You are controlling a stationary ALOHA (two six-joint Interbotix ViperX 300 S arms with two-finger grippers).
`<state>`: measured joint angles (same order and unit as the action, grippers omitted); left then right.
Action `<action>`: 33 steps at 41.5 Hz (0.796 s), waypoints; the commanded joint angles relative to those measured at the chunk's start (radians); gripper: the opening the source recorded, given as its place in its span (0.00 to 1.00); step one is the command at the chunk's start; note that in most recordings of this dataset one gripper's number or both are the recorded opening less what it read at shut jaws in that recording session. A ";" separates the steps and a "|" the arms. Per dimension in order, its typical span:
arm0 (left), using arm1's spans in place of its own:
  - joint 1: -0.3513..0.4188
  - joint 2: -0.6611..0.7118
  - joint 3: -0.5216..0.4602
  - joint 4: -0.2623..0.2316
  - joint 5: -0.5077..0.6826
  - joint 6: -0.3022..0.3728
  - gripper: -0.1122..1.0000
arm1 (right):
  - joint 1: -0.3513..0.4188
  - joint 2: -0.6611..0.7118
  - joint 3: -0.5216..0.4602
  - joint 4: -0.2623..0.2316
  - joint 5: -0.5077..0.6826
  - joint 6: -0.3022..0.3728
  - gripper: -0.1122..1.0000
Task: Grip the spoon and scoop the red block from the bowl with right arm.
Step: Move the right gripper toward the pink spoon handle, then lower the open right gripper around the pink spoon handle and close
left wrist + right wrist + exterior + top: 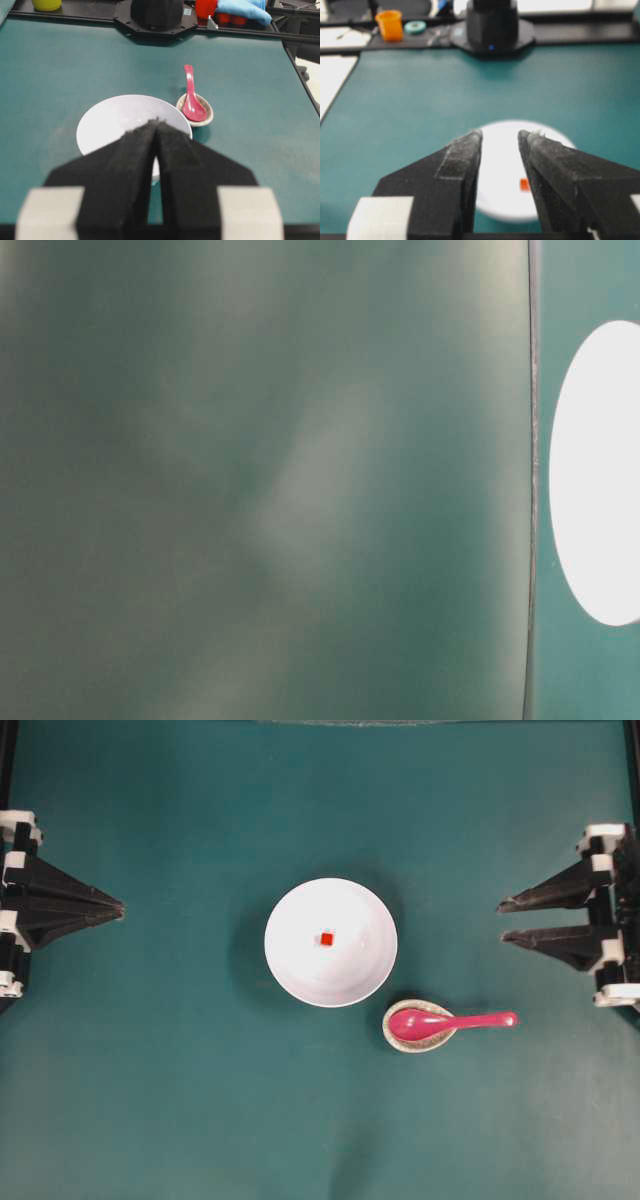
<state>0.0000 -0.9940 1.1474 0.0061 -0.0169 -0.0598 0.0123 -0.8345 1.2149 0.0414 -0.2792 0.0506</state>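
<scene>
Overhead view: my right gripper (503,919) moves parted at the table's right edge; the spoon (447,1021) rests in its dish (398,1038), handle toward it for grabbing.

Even light; blurred, washed-out table-level view.

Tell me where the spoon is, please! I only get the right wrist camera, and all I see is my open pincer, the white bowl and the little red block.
Observer: The spoon lies just beside the bowl, with its handle pointing toward the side where the right pincer is.
Operator: Is it flat on the table?
Observer: No, its scoop sits in a small speckled dish, and the handle sticks out over the rim.
Operator: Where's the other arm?
Observer: The left pincer is shut, across the table, well clear of the bowl.
</scene>
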 commanded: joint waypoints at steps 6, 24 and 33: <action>0.005 -0.018 -0.034 0.005 0.063 0.003 0.10 | 0.011 0.106 0.044 0.051 -0.058 0.057 0.57; 0.006 -0.029 -0.035 0.008 0.109 0.005 0.10 | 0.143 0.382 0.181 0.155 -0.437 0.087 0.68; 0.009 -0.029 -0.035 0.008 0.109 0.005 0.10 | 0.287 0.543 0.259 0.259 -0.719 0.086 0.68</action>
<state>0.0031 -1.0278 1.1428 0.0107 0.0966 -0.0568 0.2562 -0.3359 1.4711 0.2746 -0.9235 0.1396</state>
